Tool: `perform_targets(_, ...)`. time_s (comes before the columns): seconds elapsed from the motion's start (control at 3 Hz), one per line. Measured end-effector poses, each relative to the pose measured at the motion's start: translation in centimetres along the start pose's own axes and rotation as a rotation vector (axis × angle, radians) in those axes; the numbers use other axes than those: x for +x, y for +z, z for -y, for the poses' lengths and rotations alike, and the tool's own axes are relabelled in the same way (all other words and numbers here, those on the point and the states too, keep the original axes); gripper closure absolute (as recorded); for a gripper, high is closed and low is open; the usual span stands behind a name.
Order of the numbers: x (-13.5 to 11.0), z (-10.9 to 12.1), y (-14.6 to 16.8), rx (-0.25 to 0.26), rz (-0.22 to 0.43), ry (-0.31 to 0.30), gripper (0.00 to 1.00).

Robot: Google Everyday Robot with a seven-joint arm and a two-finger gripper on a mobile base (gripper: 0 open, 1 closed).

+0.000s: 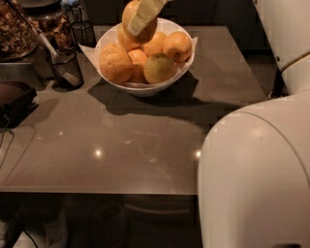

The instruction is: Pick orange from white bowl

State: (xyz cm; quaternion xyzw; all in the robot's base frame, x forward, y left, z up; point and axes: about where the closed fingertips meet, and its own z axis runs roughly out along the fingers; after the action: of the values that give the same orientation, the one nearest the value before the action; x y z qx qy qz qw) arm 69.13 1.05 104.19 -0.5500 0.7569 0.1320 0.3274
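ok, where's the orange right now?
Top centre of the camera view: the gripper holds the orange over the other fruit in the white bowl, at the table's far side.

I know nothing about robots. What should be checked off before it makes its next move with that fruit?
1. gripper closed on the orange, top of the view: ok.
2. orange free of the other fruit: cannot tell; it sits high on the pile.
3. white bowl flat on the counter: ok.
4. yellow-green fruit inside the bowl, apart from the gripper: ok.
5. Space overhead for lifting: cannot tell; the view ends there.
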Motion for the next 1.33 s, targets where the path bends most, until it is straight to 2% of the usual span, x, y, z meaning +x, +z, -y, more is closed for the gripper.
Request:
perform_targets(0.33, -0.6, -1.6, -4.2, 0.074, 0.062, 0.058, 1.00)
perform_targets(0.67, -1.9, -4.6, -10.5, 0.189, 0.174, 0.122, 1.00)
perform_targets(1.0, -1.4, -8.7, -13.6, 0.247, 0.233, 0.188, 1.00)
perform_targets(1.33, 0.8, -9.6, -11.5, 0.229, 0.185, 0.206, 1.00)
